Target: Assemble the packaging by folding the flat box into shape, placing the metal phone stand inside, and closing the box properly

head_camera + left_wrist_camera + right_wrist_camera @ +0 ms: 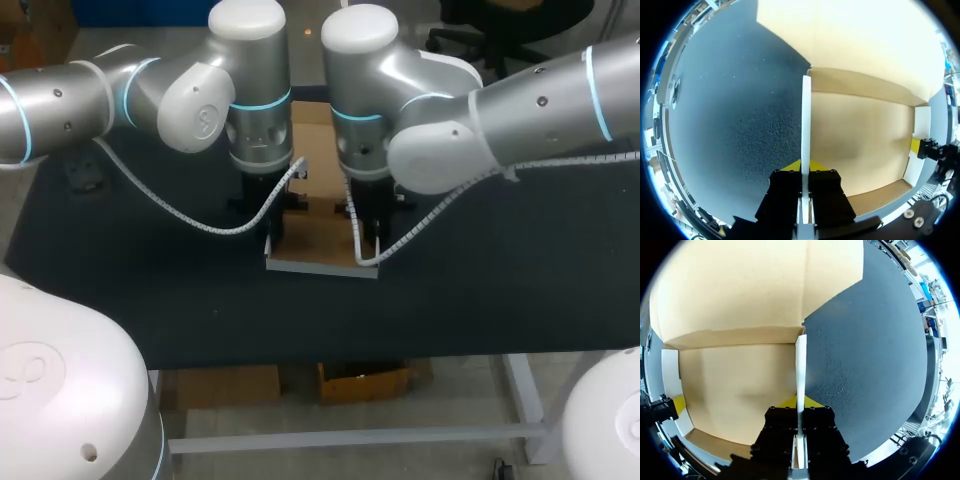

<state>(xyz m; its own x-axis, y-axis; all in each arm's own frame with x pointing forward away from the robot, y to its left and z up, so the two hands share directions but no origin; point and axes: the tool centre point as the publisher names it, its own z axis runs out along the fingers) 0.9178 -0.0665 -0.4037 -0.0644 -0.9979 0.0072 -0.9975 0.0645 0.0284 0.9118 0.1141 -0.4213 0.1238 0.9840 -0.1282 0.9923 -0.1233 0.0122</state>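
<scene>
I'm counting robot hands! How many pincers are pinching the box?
2. The left pincer pinches the box's left wall; the right pincer pinches its right wall.

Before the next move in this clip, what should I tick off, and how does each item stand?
1. The left gripper is shut on the left side wall: ok.
2. The right gripper is shut on the right side wall: ok.
3. Both side walls stand upright: ok.
4. The box sits with its base flat on the table: ok.
5. The phone stand is inside the box: not ok, none shows in any view.
6. The box is closed: not ok, its top is open.
</scene>
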